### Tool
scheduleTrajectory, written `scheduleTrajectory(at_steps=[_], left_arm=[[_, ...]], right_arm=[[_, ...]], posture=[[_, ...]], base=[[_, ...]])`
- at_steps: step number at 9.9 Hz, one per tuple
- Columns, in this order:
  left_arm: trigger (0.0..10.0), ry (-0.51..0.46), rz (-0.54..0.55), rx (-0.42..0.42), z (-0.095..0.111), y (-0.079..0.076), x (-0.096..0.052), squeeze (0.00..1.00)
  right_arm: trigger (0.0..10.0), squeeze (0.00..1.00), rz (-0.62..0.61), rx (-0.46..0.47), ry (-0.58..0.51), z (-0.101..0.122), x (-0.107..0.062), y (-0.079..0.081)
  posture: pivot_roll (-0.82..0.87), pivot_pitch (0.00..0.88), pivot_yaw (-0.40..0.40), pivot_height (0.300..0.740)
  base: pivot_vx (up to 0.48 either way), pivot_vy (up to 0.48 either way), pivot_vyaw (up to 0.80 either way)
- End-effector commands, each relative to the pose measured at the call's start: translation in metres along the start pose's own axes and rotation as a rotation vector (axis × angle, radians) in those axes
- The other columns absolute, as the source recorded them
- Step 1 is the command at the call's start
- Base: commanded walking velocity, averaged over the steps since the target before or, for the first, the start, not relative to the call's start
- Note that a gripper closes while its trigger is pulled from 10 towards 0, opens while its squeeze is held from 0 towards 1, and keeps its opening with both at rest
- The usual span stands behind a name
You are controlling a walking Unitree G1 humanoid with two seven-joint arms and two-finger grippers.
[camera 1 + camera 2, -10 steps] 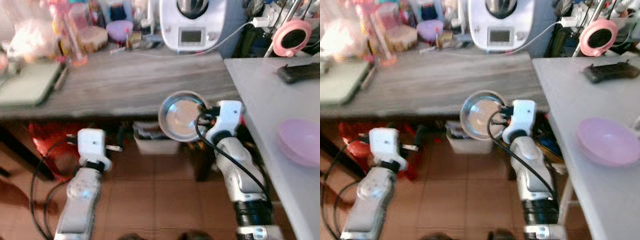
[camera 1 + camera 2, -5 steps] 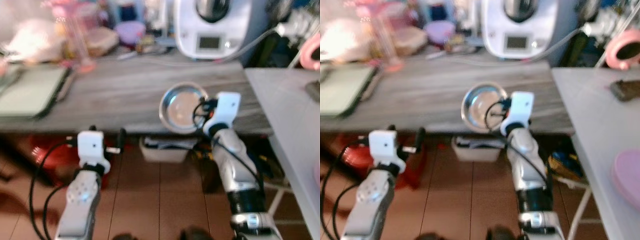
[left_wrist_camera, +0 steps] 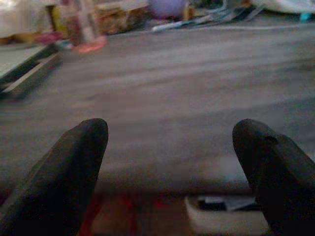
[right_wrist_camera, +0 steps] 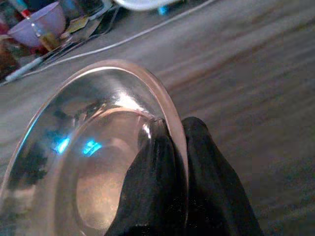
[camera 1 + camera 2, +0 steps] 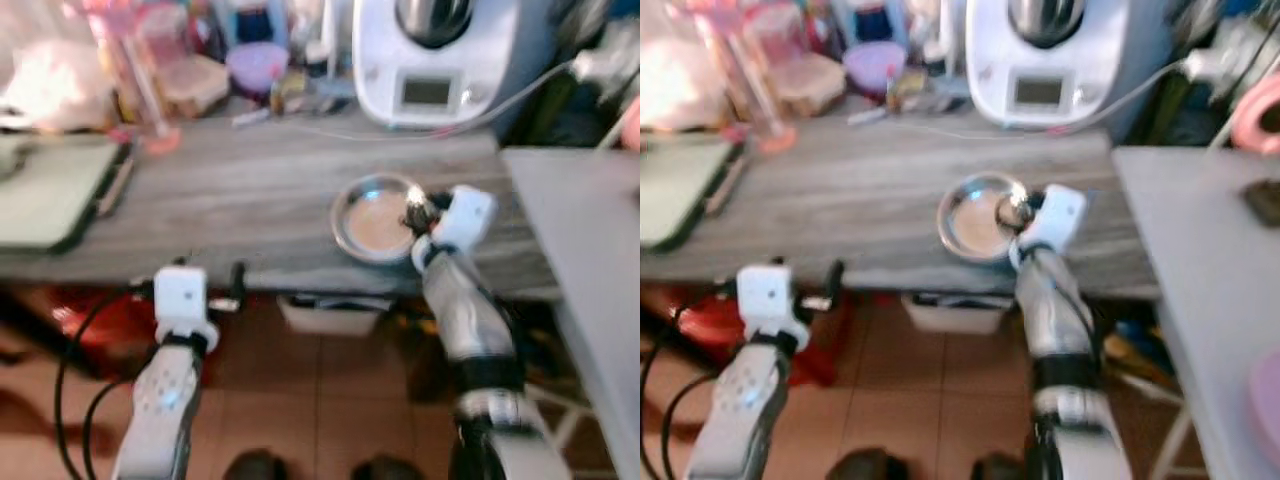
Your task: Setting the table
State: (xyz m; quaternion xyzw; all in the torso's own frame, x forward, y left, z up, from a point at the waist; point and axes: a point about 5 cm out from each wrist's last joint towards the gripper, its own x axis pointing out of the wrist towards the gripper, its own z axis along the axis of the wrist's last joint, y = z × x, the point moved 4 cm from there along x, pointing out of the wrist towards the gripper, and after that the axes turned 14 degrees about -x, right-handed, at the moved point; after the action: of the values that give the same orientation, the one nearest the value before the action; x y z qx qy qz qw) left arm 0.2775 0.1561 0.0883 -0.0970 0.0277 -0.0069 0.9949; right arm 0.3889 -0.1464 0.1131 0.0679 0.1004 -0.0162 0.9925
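Note:
A shiny steel bowl [image 5: 376, 217] hangs over the near right part of the grey wooden counter [image 5: 230, 190]. My right gripper [image 5: 417, 212] is shut on the steel bowl's right rim; in the right wrist view both fingers [image 4: 197, 162] pinch that rim [image 4: 167, 113]. My left gripper [image 5: 232, 291] is held low at the counter's front edge. In the left wrist view its two black fingertips [image 3: 74, 157] stand wide apart with nothing between them, facing the counter top [image 3: 162, 88].
A white kitchen machine [image 5: 440, 55] with a cable stands at the counter's back. Jars, a purple bowl [image 5: 257, 62] and bags crowd the back left. A green tray [image 5: 45, 190] lies at the left. A white table [image 5: 590, 230] adjoins on the right. A box [image 5: 330, 312] sits under the counter.
The view has shifted and come closer to the counter. My right gripper has carried the steel bowl forward from the counter's front edge to above its top, tipping it flatter.

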Motion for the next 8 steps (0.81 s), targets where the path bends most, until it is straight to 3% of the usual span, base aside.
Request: scheduleTrajectory(at_steps=[1, 2, 4, 5, 6, 8], left_arm=[[10.0, -0.001, 0.002, 0.012, 0.003, 0.002, -0.002, 0.00], [10.0, 0.010, -0.004, 0.030, 0.003, 0.003, -0.009, 0.00], [10.0, 0.016, 0.036, 0.050, 0.007, 0.012, -0.012, 0.00], [10.0, 0.015, 0.040, 0.050, 0.008, 0.013, -0.012, 0.00], [10.0, 0.021, 0.031, 0.048, 0.007, 0.011, -0.013, 0.00], [10.0, 0.024, 0.026, 0.045, 0.008, 0.008, -0.012, 0.00]], right_arm=[[10.0, 0.00, 0.007, 0.031, 0.019, -0.001, 0.003, 0.004], [10.0, 0.00, 0.069, 0.025, 0.051, 0.000, 0.012, 0.029], [10.0, 0.00, 0.152, 0.015, 0.094, 0.004, 0.020, 0.057], [10.0, 0.00, 0.163, 0.023, 0.089, 0.008, 0.022, 0.061], [10.0, 1.00, 0.167, 0.029, 0.079, 0.015, 0.026, 0.061], [10.0, 1.00, 0.153, 0.030, 0.074, 0.021, 0.031, 0.059]], posture=[[0.08, 0.089, 0.059, 0.740], [0.12, 0.109, 0.064, 0.740], [0.14, 0.111, 0.062, 0.740], [0.14, 0.114, 0.063, 0.740], [0.14, 0.119, 0.068, 0.740], [0.14, 0.121, 0.070, 0.740]], base=[[0.000, 0.000, 0.00], [0.000, 0.000, 0.00], [0.000, 0.000, 0.00], [0.000, 0.000, 0.00], [0.000, 0.000, 0.00], [0.000, 0.000, 0.00]])
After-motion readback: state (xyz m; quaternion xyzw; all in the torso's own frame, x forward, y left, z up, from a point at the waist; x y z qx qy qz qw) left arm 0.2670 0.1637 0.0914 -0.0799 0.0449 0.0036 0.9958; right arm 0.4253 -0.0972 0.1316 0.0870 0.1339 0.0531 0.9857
